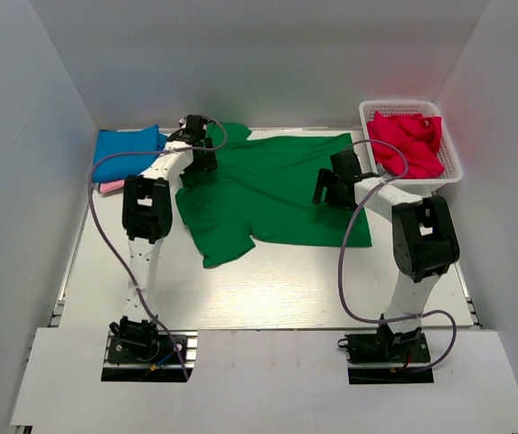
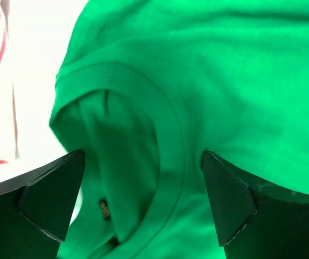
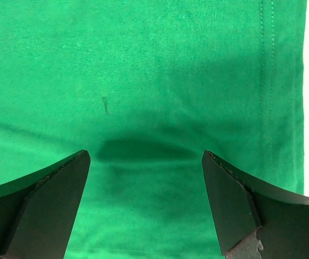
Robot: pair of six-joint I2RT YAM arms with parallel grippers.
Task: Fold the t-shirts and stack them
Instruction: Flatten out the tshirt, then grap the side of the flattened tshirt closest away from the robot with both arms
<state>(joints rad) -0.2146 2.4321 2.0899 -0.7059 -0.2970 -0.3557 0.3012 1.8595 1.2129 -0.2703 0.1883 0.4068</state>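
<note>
I had the green shirt point(image 1: 277, 190) lying spread on the table point(image 1: 268, 289), collar end toward the left arm and hem toward the right. The left gripper point(image 2: 143, 178) hung right over the collar point(image 2: 170, 124), its fingers spread wide with nothing between them. The right gripper point(image 3: 146, 172) hovered low over the cloth just inside the hem point(image 3: 267, 81), equally spread and empty, with its shadow on the fabric below.

I judged the fold not yet begun. To do it well, I reckoned each claw should come down at an edge of the green shirt rather than on mid-cloth. It should pinch both layers together there, because a bite on the top layer alone would peel the garment open. Both arms would then need to lift only a little and travel in step, so the cloth stayed taut and creased straight. The ribbed collar looked thick enough to hold firmly.

A folded blue shirt point(image 1: 127, 145) lay just beyond the collar end, with a pink shirt point(image 1: 109, 187) peeping out beside it. A red shirt point(image 1: 408, 140) sat crumpled in a white basket point(image 1: 453, 167) past the hem end.

The table was pale and smooth, and plain white walls point(image 1: 277, 54) boxed it in under bright, even light.
</note>
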